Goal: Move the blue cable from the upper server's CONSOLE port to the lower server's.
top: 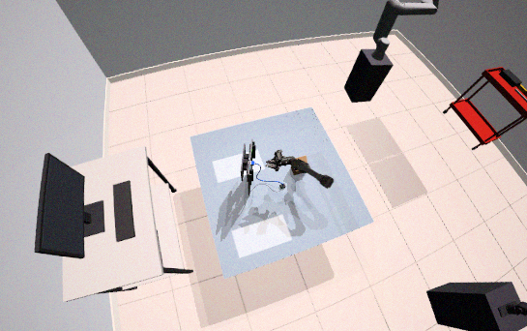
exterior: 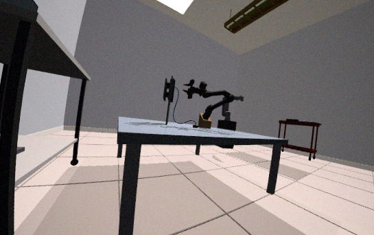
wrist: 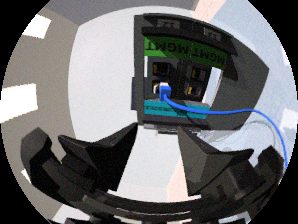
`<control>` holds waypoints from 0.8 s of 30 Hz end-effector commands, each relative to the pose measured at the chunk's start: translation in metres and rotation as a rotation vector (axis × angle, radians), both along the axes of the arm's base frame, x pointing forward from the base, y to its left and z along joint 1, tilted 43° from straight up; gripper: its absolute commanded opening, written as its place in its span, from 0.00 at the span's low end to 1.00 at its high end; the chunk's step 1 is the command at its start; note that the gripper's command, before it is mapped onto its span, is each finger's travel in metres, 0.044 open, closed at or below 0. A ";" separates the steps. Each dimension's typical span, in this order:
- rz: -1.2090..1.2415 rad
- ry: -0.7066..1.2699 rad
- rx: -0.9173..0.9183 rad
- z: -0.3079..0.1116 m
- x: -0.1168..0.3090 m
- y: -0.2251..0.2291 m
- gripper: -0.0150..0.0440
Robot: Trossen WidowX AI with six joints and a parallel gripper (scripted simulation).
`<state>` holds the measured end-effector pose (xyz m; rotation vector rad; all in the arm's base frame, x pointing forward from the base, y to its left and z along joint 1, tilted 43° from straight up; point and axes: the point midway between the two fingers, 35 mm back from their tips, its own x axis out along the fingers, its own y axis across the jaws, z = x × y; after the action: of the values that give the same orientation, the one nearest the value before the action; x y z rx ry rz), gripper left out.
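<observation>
And there's the gripper (top: pixel 268 163) (exterior: pixel 184 88) (wrist: pixel 157 127), part-way open with nothing between its dark, wedge-shaped fingers! They taper to blunt points, their flat facets catching a little grey light, and the tips stand apart from the plug (top: pixel 252 164) (wrist: pixel 164 91).

The plug, a small, boxy, bright blue piece, sits in a port right beside the teal strip (wrist: pixel 185 109) on the dark server panel (top: pixel 246 166) (exterior: pixel 169 91) (wrist: pixel 240 95). Across the ports runs a green strip (wrist: pixel 170 47) lettered MGMT, appearing upside down in the wrist view. Square black ports line up in two columns, with yellowish glints inside.

Look at that cable (top: pixel 265 180) (exterior: pixel 173 110) (wrist: pixel 225 111): smooth, slim and blue, bowing out from the plug and curving down to a small dark block (top: pixel 282 186) (exterior: pixel 195 126) on the bench (top: pixel 307 126) (exterior: pixel 197 140). Pale blue and flat on top, that bench has a dark edge and straight, squared legs. The panel stands upright above it on a thin dark post (exterior: pixel 167 113).

Over on the robot's side, the black arm (top: pixel 309 169) (exterior: pixel 218 93) bends through chunky joints, rising from an orange-brown, slant-topped base (top: pixel 303 160) (exterior: pixel 204 123). Its gripper faces the panel, well clear of the bench surface.
</observation>
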<state>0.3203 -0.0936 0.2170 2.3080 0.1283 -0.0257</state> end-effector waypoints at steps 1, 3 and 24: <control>0.012 0.010 0.002 -0.006 0.000 0.003 0.66; 0.012 0.009 0.002 -0.007 0.010 0.001 0.66; 0.012 0.005 0.001 -0.022 0.069 -0.004 0.66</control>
<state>0.3826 -0.0968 0.1950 2.3067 0.1505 -0.0269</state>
